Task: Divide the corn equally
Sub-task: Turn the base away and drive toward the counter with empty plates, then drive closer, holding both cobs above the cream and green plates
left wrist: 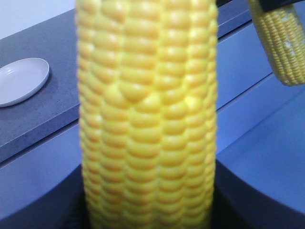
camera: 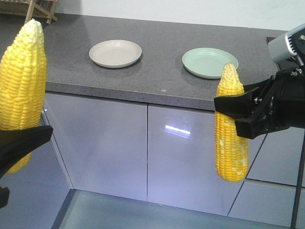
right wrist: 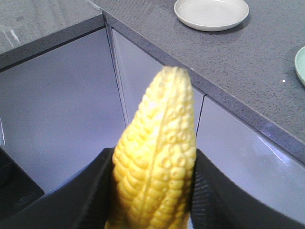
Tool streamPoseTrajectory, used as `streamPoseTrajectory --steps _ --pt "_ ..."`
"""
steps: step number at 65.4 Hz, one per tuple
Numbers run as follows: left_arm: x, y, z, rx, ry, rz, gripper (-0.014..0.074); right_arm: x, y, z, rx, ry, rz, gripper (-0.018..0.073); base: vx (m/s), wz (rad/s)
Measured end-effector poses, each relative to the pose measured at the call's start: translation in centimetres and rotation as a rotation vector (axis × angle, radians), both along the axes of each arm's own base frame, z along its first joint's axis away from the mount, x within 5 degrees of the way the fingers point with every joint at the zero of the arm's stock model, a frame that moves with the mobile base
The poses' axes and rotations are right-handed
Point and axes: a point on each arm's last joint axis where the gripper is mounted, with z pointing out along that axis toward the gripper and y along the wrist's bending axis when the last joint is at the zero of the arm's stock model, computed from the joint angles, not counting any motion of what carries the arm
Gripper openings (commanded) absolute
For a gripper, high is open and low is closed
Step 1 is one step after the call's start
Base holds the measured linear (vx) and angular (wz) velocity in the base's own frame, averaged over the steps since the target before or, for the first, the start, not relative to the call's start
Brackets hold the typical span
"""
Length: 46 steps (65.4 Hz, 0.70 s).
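The left end effector (camera: pixel 28 138) is closed on a corn cob (camera: pixel 21 90) and holds it upright, tapered tip up, at the left edge of the front view. One black finger crosses the lower part of the cob, and the cob's butt end shows just below it. In the left wrist view this cob (left wrist: pixel 147 119) fills the middle of the frame, with dark finger surfaces pressed against both of its sides at the bottom.

The right end effector (camera: pixel 231 114) is likewise clamped on a second cob (camera: pixel 232 157) — also upright, tip up. Its black fingers grip the cob around the upper middle, so the pale tip stands above the grip and a longer stretch with whitish patches hangs below. In the right wrist view the fingers (right wrist: pixel 90 191) hug the cob (right wrist: pixel 157 157) on both sides, touching the kernels.

Both cobs are held in the air in front of the worktop (camera: pixel 162 71), out past its front edge and over the grey cabinet doors (camera: pixel 105 143); neither touches the surface. The two cobs are well apart, one at each side of the front view.

On the worktop lie two plates, each with nothing on it — a beige plate (camera: pixel 115 53) to the left and a pale green plate (camera: pixel 209 62) to the right. The tip of the right cob overlaps the near rim of the green plate in the front view, though the cob is nearer the camera than the plate.
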Motion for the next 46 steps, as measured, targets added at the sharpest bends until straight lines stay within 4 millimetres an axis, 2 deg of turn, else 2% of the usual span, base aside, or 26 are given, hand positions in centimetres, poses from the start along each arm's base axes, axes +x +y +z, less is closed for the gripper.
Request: streamPoseTrajectory --steps 46 --pt "0.0 0.0 0.0 0.0 0.0 0.0 0.0354 0.0 0.0 0.0 0.0 0.0 0.0 0.0153 0.13 -0.02"
